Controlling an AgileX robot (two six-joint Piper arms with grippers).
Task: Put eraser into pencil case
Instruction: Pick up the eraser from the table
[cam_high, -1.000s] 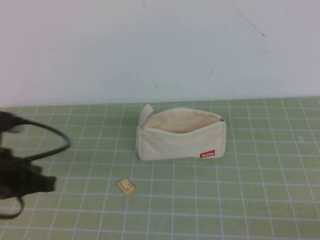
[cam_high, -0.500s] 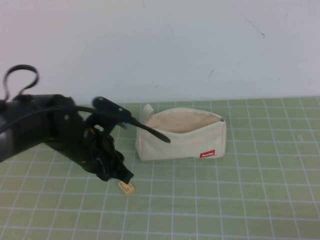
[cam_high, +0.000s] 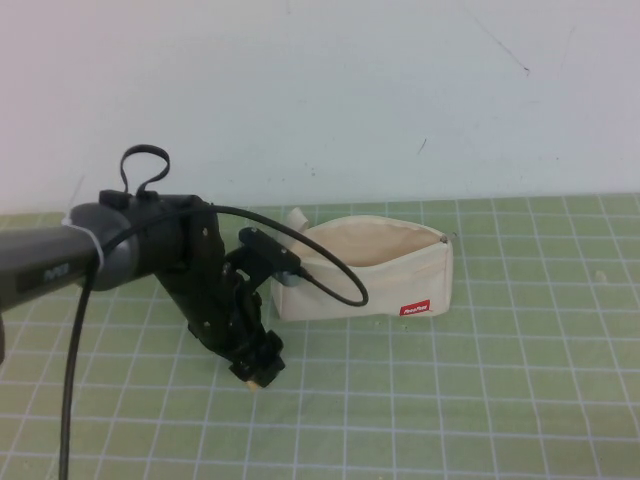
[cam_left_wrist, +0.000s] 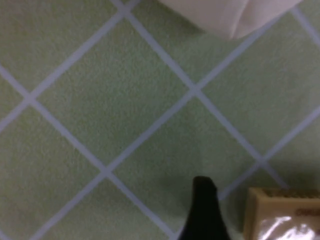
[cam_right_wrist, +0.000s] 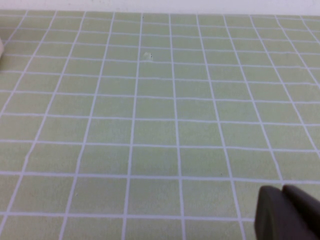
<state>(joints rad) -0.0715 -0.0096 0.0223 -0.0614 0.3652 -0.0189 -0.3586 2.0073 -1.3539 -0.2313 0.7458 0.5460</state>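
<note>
The cream-white pencil case (cam_high: 365, 268) stands on the green grid mat with its zip open and a red label (cam_high: 415, 309) on its front. My left gripper (cam_high: 256, 368) is down at the mat in front of the case's left end, right over the eraser. In the high view only a tan sliver of the eraser (cam_high: 256, 381) shows under it. In the left wrist view the eraser (cam_left_wrist: 282, 215) lies on the mat beside one black finger (cam_left_wrist: 202, 210), with a small gap between them; the other finger is out of frame. My right gripper (cam_right_wrist: 287, 212) is shut and empty over bare mat, outside the high view.
The green mat (cam_high: 500, 400) with white grid lines covers the table up to a white wall (cam_high: 400, 90). The left arm's black cable (cam_high: 340, 290) loops in front of the case's left half. A corner of the case (cam_left_wrist: 225, 15) shows in the left wrist view.
My left arm has swung in from the left edge and come down over the eraser, which is now almost covered in the high view. The pencil case has not moved.
</note>
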